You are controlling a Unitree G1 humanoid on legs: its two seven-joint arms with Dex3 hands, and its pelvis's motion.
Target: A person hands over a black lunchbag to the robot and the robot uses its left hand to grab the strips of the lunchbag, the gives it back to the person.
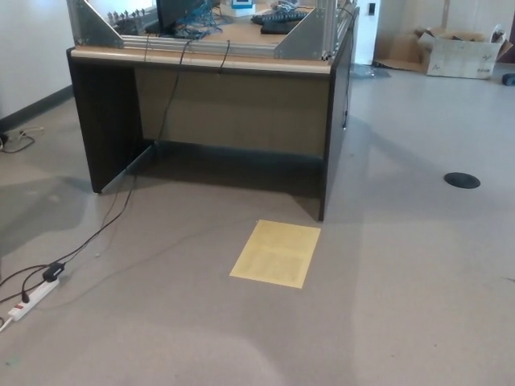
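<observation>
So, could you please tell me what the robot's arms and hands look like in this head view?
I cannot describe them, because neither arm nor hand shows in this picture, and no person or lunchbag does either. It shows only a dark desk, a yellow sheet on the grey floor and a white power strip.

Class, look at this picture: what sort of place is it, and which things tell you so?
Probably a lab or workshop room. A dark desk carries a metal frame and tangled cables, a power strip lies on the grey floor, and an open cardboard box sits by the far wall.
</observation>
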